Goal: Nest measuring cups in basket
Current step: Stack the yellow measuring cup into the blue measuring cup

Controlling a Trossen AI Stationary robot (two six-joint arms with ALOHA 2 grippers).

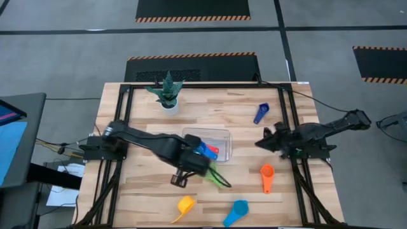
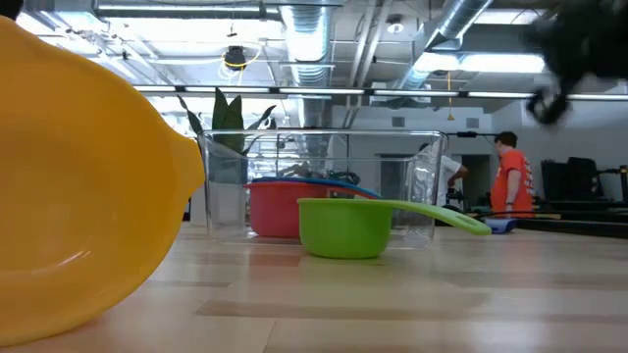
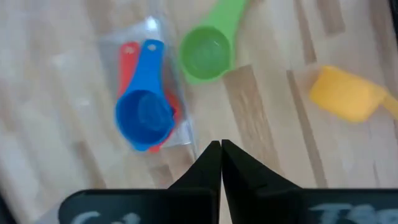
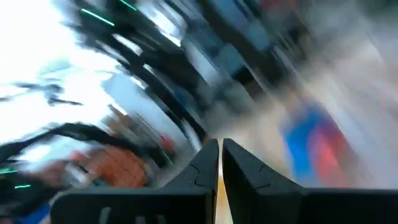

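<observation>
- Left gripper (image 3: 221, 149): fingers pressed together, empty, above the table just in front of the basket (image 1: 222, 135).
- Basket: holds a blue cup (image 3: 144, 115) nested in a red cup (image 3: 128, 53).
- Green cup (image 3: 205, 53): on the table beside the basket.
- Right gripper (image 1: 261, 143): fingers nearly together, empty, right of the basket.
- Yellow cup (image 1: 184, 205), orange cup (image 1: 266, 174): near the front edge.

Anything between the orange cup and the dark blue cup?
The right gripper: in the high view it hovers above the table between the orange cup and the dark blue cup.
</observation>
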